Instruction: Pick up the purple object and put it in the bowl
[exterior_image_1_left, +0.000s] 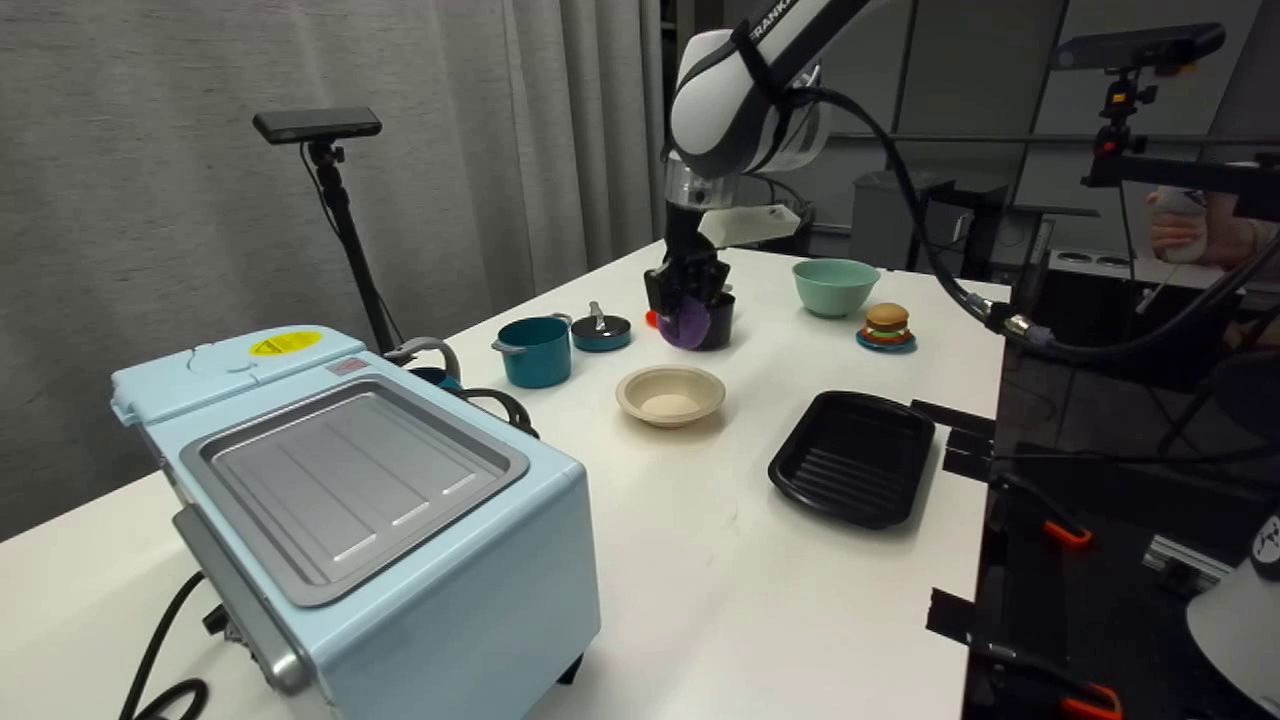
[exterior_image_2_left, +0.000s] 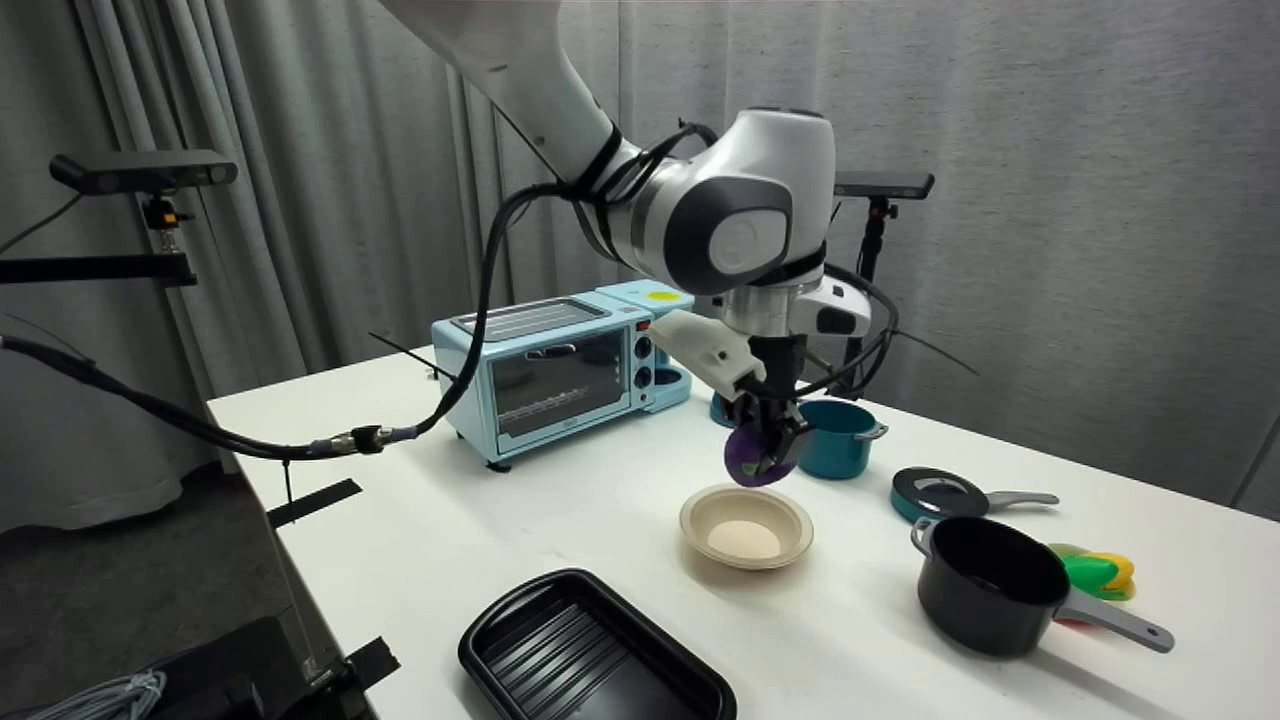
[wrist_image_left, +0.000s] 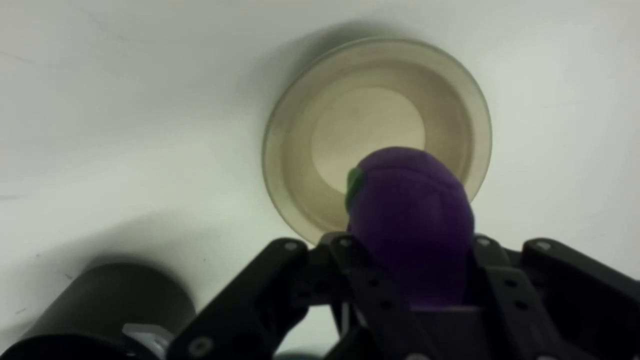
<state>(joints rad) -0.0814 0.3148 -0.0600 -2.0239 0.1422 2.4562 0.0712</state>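
Observation:
The purple object (wrist_image_left: 410, 215), a rounded lump with a green patch, sits between the two fingers of my gripper (wrist_image_left: 411, 241), which is shut on it. It also shows under the gripper in both exterior views (exterior_image_1_left: 684, 326) (exterior_image_2_left: 752, 458), held up off the table. The beige bowl (wrist_image_left: 367, 117) stands upright on the table below. No contents show in it. In the wrist view the purple object covers part of its lower right rim. In both exterior views the bowl (exterior_image_1_left: 670, 404) (exterior_image_2_left: 746, 538) is lower than the purple object and apart from it.
A black pot (exterior_image_2_left: 990, 590) with a grey handle stands near the bowl, also in the wrist view (wrist_image_left: 117, 300). A teal pot (exterior_image_1_left: 537, 353), a lidded pan (exterior_image_1_left: 601, 334), a black tray (exterior_image_1_left: 855, 455), a green bowl (exterior_image_1_left: 836, 288), a toy burger (exterior_image_1_left: 887, 322) and a blue oven (exterior_image_2_left: 565, 375) stand around.

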